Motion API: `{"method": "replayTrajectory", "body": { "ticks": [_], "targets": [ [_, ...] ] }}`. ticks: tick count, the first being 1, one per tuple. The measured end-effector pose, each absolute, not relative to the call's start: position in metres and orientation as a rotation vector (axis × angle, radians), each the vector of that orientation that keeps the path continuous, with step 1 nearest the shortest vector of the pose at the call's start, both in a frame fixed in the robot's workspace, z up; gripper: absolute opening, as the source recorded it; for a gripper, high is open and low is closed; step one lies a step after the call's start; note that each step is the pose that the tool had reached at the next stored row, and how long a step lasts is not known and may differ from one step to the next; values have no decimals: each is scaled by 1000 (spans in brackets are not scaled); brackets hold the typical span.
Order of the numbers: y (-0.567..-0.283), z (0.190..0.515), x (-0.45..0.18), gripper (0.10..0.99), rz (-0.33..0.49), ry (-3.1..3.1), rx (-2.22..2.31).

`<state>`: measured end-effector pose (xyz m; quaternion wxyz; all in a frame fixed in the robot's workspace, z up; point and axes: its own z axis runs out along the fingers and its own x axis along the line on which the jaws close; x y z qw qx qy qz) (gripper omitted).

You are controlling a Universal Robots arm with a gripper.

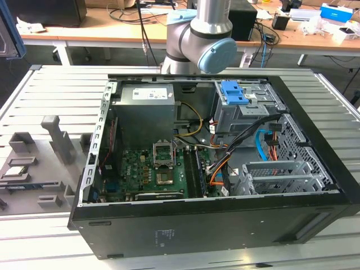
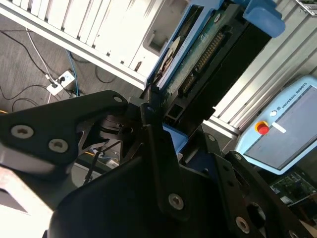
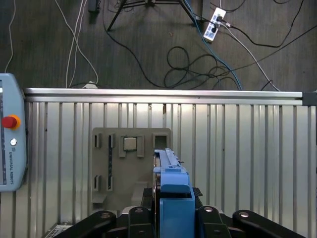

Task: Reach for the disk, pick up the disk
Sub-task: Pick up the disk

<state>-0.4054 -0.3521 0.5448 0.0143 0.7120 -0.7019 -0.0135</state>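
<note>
Both steps look done to me: my gripper clamps the disk above the table, so any move needs a steady hold.

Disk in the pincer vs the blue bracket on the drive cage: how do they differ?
The disk is clamped edge-on in the pincer, over the slatted table; the bracket lies on the grey cage inside the open computer case. The disk is blue only along its sides, with a bare circuit board face; the bracket is blue all over. Both have blue plastic.
</note>
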Motion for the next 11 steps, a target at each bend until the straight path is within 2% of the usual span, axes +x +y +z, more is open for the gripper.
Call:
{"method": "replayTrajectory", "body": {
  "ticks": [7, 11],
  "targets": [
    [-352, 544, -399, 369, -42, -2185, 2217],
    [-350, 539, -363, 369, -42, -2185, 2216]
  ]
}}
